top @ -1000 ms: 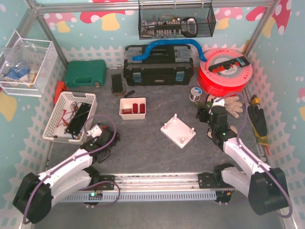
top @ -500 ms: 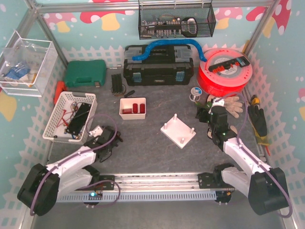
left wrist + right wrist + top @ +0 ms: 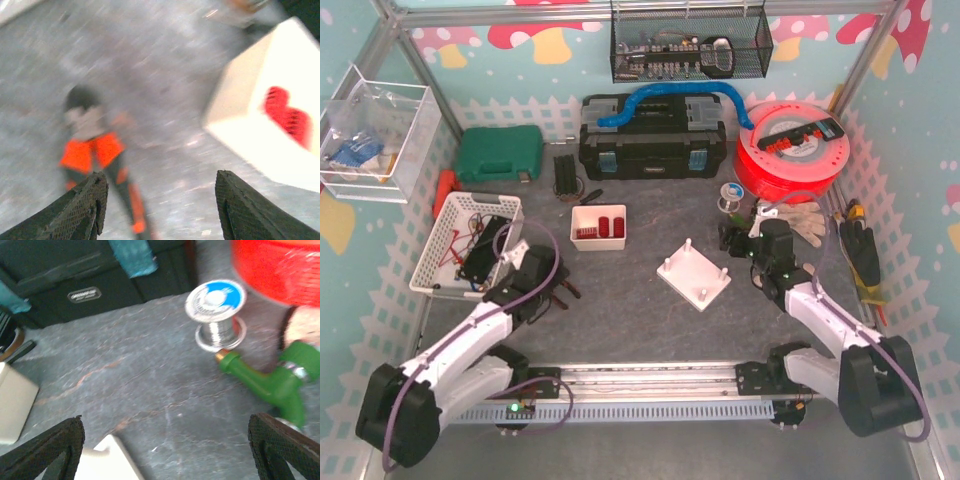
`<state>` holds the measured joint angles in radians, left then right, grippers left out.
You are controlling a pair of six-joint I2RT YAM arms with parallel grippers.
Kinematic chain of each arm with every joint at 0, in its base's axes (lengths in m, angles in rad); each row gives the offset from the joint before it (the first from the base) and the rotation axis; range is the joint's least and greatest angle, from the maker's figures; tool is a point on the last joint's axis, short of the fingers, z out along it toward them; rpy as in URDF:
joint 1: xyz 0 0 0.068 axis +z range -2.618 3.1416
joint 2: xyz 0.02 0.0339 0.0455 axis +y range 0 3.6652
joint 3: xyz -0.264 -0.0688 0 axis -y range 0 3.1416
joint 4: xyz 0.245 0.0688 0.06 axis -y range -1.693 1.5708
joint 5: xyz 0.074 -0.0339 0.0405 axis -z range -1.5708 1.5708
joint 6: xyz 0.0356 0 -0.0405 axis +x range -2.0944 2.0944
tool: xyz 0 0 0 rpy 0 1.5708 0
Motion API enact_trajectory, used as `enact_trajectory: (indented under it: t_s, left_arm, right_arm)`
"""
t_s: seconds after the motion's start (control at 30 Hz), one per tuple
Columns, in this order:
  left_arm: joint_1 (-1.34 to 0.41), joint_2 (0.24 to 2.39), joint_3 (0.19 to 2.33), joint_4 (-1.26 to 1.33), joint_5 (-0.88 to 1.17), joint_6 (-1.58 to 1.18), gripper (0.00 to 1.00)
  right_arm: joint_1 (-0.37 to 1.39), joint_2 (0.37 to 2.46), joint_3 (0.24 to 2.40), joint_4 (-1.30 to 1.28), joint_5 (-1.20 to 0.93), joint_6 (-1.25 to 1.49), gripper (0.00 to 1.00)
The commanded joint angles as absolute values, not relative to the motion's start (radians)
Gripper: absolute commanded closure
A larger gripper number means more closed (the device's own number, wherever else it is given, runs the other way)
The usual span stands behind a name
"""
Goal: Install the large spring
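I read left gripper [image 3: 160, 197] jaws wide and empty over the tabletop [image 3: 640, 320], red springs [image 3: 611, 223] in the white box [image 3: 598, 208] at its 1 o'clock, right gripper [image 3: 165, 440] jaws wide, empty, solder spool [image 3: 216, 310] at its 12 o'clock, pegged white plate [image 3: 693, 275] between the arms

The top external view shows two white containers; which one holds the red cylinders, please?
The small square box in the middle; the bigger slotted basket at the left holds a black item instead.
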<state>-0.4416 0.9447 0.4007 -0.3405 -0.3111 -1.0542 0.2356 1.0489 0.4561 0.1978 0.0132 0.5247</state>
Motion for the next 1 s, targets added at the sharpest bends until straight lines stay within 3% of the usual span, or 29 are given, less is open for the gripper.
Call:
enact_trajectory:
  t_s: [0.0, 0.2, 0.3, 0.4, 0.53, 0.97]
  left_arm:
    - [-0.436, 0.902, 0.564, -0.326, -0.318, -0.785, 0.38]
    - [-0.436, 1.033, 0.728, -0.259, -0.282, -0.465, 0.38]
    - [-0.436, 1.155, 0.810, -0.249, -0.190, -0.360, 0.37]
    - [-0.434, 1.280, 0.891, -0.249, -0.105, -0.320, 0.40]
    - [-0.430, 1.438, 0.997, -0.251, -0.064, -0.282, 0.51]
    - [-0.423, 1.795, 1.237, -0.342, -0.008, -0.279, 0.58]
  right_arm:
    - [0.246, 1.117, 0.479, 0.285, -0.166, 0.533, 0.11]
    - [0.348, 1.164, 0.494, 0.341, -0.119, 0.489, 0.08]
    - [0.407, 1.173, 0.517, 0.324, -0.082, 0.455, 0.03]
    - [0.426, 1.173, 0.509, 0.351, -0.073, 0.457, 0.01]
    - [0.429, 1.168, 0.502, 0.351, -0.051, 0.456, 0.01]
    - [0.429, 1.159, 0.488, 0.364, -0.028, 0.436, 0.01]
